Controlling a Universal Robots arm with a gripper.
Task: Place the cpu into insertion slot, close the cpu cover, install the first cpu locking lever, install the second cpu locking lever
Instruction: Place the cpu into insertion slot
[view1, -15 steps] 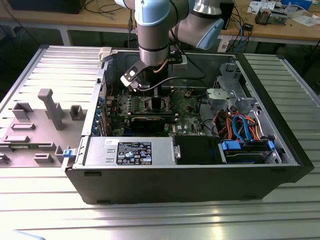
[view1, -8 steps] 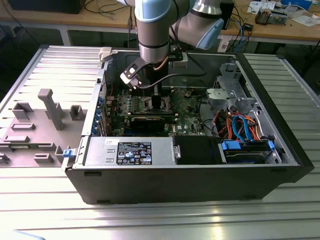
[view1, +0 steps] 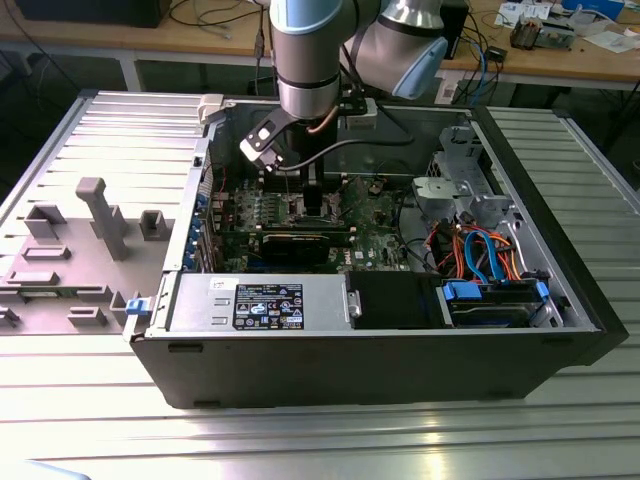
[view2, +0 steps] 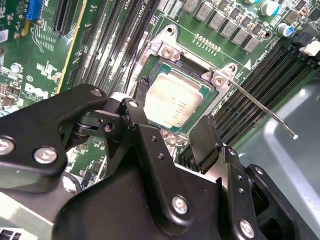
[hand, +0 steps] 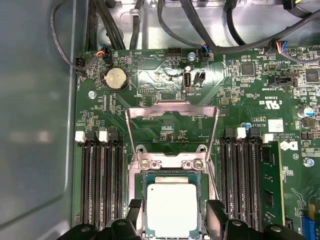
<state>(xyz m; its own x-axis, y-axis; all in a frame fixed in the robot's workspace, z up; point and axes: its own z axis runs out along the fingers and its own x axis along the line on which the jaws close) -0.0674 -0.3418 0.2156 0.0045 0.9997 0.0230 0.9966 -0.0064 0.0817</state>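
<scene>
First wrist view: cpu (hand: 171, 209) lies flat in insertion slot (hand: 142, 181), so your first step looks done. Your gripper (hand: 175, 207) has fingers (hand: 216, 216) apart, flanking chip, not clamping. Hinged cpu cover (hand: 172, 111) stands open; second wrist view shows locking lever (view2: 260, 110) unlatched. Cover and both levers left.

A ribbed silver metal table (view1: 400, 445) spreads across the exterior view, glare brightening its near edge. Behind it stands a long light wooden workbench (view1: 70, 42) strewn with black cables (view1: 203, 14), shadowed underneath.
</scene>
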